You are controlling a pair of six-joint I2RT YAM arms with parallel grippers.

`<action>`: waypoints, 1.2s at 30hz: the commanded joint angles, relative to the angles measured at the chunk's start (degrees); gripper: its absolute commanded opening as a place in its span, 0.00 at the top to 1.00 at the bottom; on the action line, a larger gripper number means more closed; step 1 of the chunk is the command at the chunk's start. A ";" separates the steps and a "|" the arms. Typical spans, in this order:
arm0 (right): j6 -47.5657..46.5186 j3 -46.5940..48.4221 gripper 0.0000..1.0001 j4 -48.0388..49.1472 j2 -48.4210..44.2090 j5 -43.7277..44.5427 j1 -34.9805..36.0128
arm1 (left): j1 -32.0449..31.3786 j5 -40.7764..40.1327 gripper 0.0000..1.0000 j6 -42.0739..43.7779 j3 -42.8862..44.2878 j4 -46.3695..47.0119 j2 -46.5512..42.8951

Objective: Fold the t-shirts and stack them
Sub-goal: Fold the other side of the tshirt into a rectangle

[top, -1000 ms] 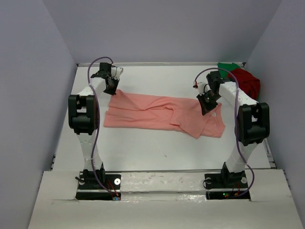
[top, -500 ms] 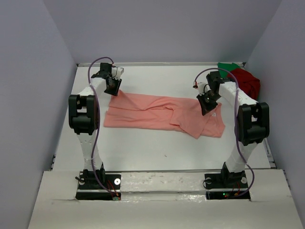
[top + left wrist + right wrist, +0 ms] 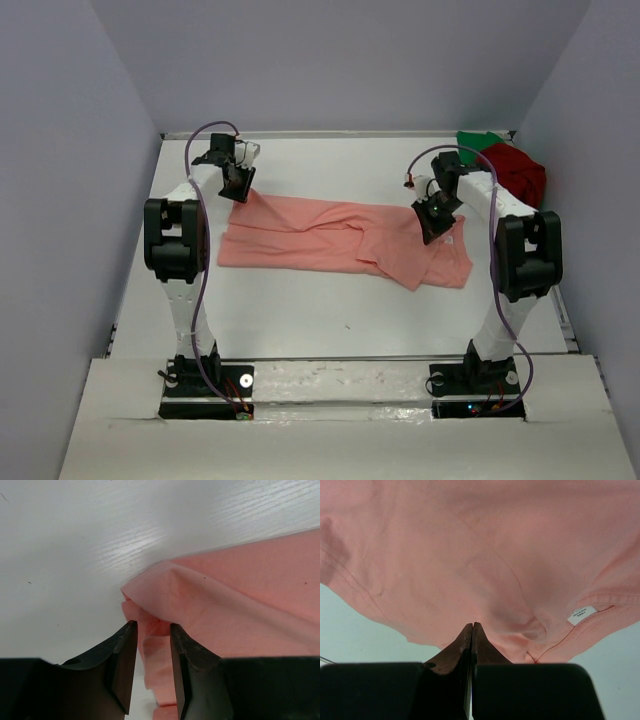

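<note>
Viewing the surface (image 3: 330,300), you find the left tool (image 3: 152,625) spread at a bunched corner of the salmon-pink t-shirt (image 3: 340,235) and the right tool (image 3: 471,626) shut just above its cloth.

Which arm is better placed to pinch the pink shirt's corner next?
Left, probably: the left tool stands open over the bunched far-left corner of the salmon-pink cloth t-shirt; the right tool is shut.
</note>
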 commanded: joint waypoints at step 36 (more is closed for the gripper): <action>0.13 1.17 1.00 -0.77 1.46 2.81 -0.35 | 0.52 3.83 0.64 -1.30 1.46 -0.63 -2.37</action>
